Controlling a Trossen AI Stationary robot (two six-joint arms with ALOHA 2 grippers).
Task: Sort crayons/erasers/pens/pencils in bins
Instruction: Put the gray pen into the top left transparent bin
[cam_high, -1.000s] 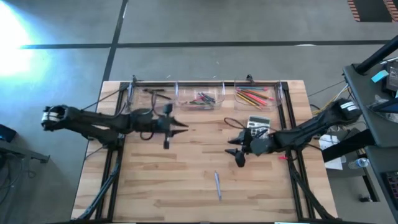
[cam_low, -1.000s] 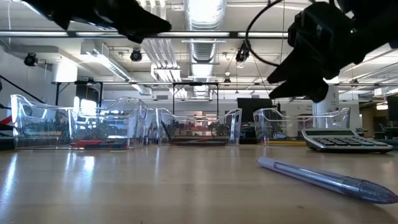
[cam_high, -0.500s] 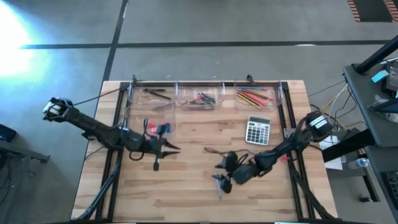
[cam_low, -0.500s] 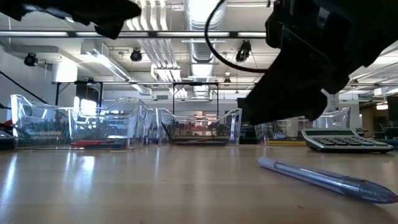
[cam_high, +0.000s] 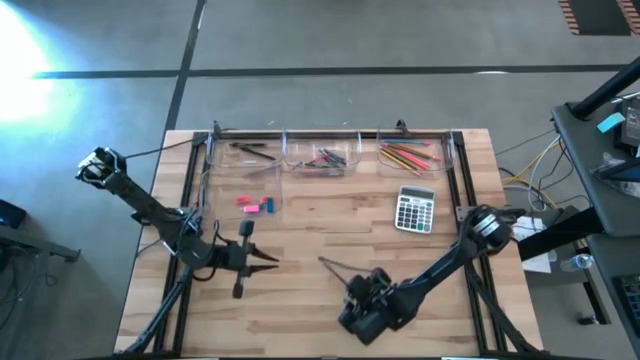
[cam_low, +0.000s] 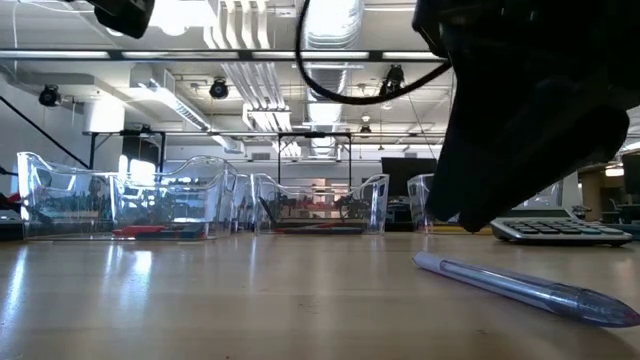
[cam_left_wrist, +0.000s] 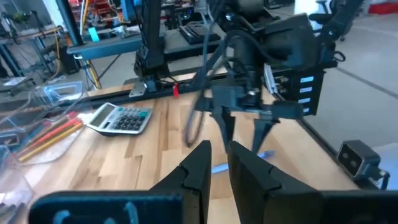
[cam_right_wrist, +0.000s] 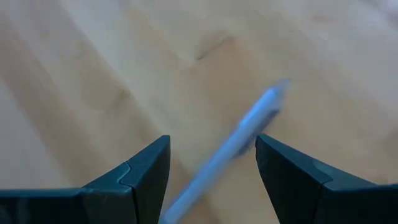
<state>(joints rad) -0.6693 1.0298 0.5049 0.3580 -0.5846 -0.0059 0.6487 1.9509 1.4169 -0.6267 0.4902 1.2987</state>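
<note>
right gripper (cam_right_wrist: 211, 162) has dropped, open, astride a pale-blue translucent pen (cam_right_wrist: 239, 140); left gripper (cam_left_wrist: 214, 165) near-closed, empty.

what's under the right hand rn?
A clear blue pen lies on the bare wooden table, between the open fingers of the right hand. From above, the arm covers the pen entirely.
</note>
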